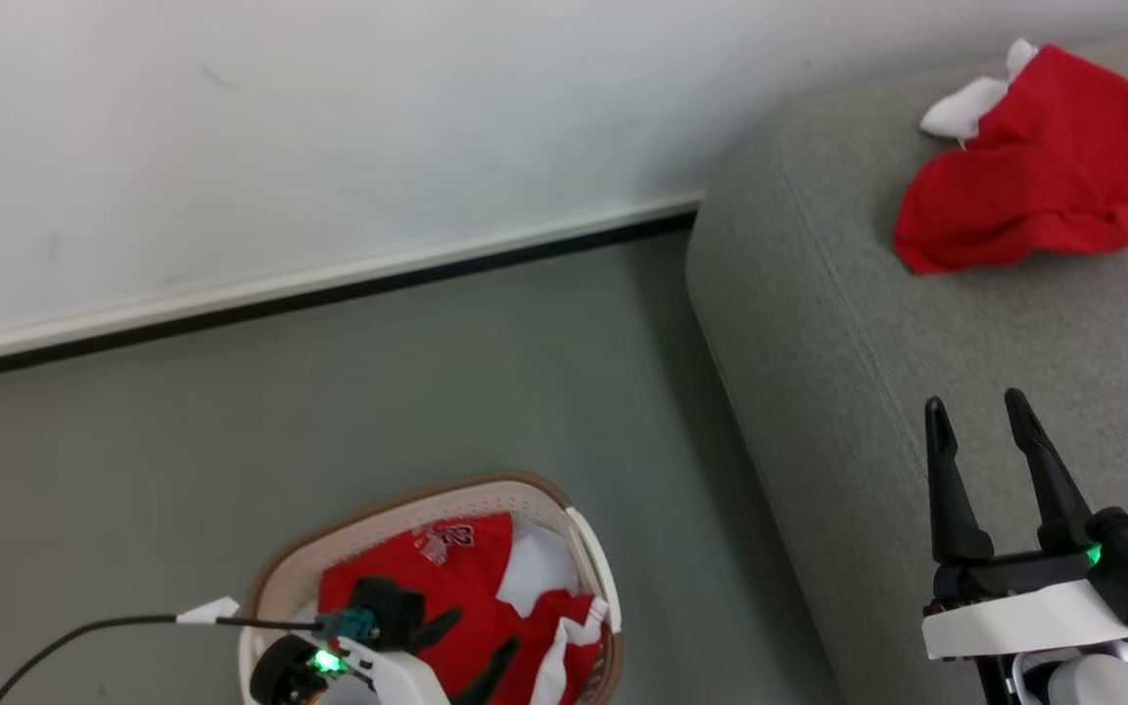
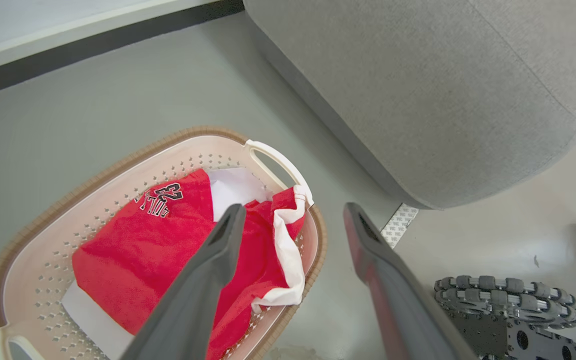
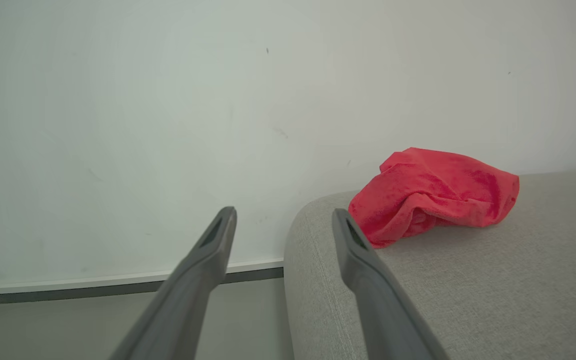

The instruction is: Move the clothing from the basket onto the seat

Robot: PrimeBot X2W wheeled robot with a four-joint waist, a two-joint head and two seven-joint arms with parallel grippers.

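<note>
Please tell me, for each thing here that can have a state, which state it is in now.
basket: upright on the floor, with clothing inside.
clothing in the basket: crumpled, not gripped.
red garment: lying crumpled on the seat, not gripped.
left gripper: open, empty, above the basket.
right gripper: open, empty, over the seat.

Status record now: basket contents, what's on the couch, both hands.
basket: on floor beside couch, not empty
in basket: red lettered jersey, white-trimmed red garment, white piece
on couch: crumpled red garment, white cloth at its far edge
left hand: open, empty, over basket
right hand: open, empty, over couch
</note>
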